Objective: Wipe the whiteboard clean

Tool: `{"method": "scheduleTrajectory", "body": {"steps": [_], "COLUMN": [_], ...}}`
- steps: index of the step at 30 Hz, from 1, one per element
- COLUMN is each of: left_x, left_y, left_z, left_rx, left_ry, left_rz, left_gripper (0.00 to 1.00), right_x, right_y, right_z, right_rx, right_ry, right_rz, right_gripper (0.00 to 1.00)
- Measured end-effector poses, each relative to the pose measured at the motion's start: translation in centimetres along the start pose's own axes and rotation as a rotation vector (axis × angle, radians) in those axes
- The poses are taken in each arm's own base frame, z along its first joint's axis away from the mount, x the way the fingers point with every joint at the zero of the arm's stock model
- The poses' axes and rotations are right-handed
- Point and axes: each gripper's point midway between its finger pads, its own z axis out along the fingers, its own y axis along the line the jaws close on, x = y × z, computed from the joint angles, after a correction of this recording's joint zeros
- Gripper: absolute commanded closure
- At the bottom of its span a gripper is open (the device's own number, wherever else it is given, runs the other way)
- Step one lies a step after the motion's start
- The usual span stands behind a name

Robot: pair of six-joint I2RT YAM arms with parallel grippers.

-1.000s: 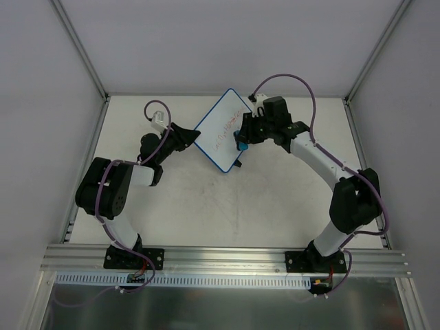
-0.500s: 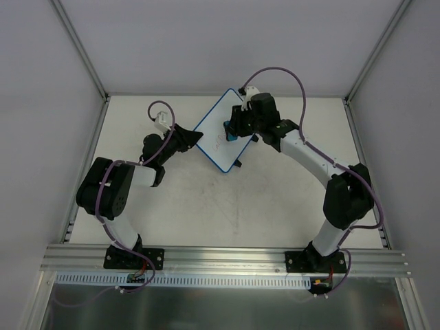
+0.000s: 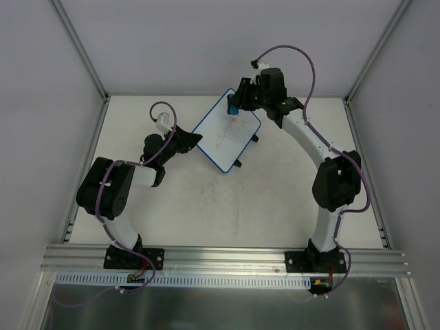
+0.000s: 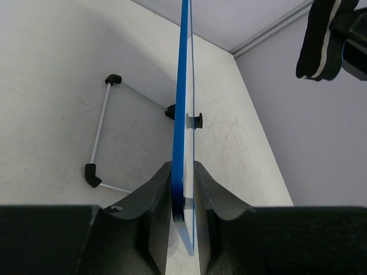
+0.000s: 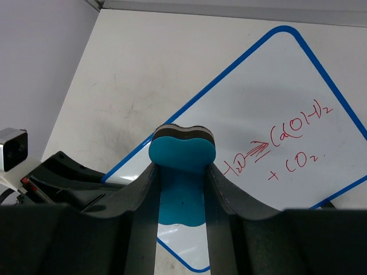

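The whiteboard (image 3: 227,130) is a small white board with a blue rim and red writing (image 5: 289,137), held tilted above the table at the back. My left gripper (image 3: 194,141) is shut on its left edge; the left wrist view shows the board edge-on (image 4: 182,114) between the jaws. My right gripper (image 3: 237,104) is shut on a blue eraser (image 5: 182,157) with a black felt face, held above the board's upper corner. In the top view the eraser (image 3: 234,109) is over the board's far end. The eraser also shows in the left wrist view (image 4: 320,40).
A thin white wire stand with black corner pieces (image 4: 98,129) lies on the table under the board. Black tabs (image 3: 238,165) stick out of the board's lower right edge. Metal frame rails (image 3: 82,48) and grey walls bound the table.
My right gripper has lifted the eraser from the middle of the board up and back to its far corner. The left gripper still holds the board, which has barely moved.
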Motion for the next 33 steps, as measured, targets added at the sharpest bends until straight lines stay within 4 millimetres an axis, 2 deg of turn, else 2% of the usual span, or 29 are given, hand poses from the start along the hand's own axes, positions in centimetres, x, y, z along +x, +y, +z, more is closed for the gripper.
{"method": "scheduleTrajectory", "body": {"steps": [6,10,15,18,24,28,33], "left_x": [0.1,0.0,0.0,0.0,0.0,-0.1,-0.2], "left_y": [0.3,0.1,-0.2,-0.2,-0.2,-0.2,0.4], "left_z": [0.0,0.0,0.0,0.0,0.0,-0.1,-0.5], "left_rx": [-0.014,-0.006,0.001,0.001,0.004,0.012,0.019], "left_ry": [0.003,0.000,0.000,-0.001,-0.001,0.001,0.004], "left_rz": [0.002,0.000,0.009,0.010,0.012,0.009,-0.023], "left_gripper": [0.90,1.00,1.00,1.00,1.00,1.00,1.00], "right_x": [-1.6,-1.4,0.2,0.9,0.0,-0.8,0.0], "right_y": [-0.6,-2.1,-5.2,-6.4,-6.8,-7.0,-8.1], "right_z": [1.9,3.3,4.7,5.0,5.4,6.5,8.3], "right_rx": [-0.006,0.013,0.082,0.119,0.145,0.144,0.167], "right_ry": [-0.006,0.003,0.042,0.056,0.029,0.005,0.011], "right_rz": [0.045,0.091,0.145,0.159,0.164,0.174,0.197], "right_gripper": [1.00,1.00,1.00,1.00,1.00,1.00,1.00]}}
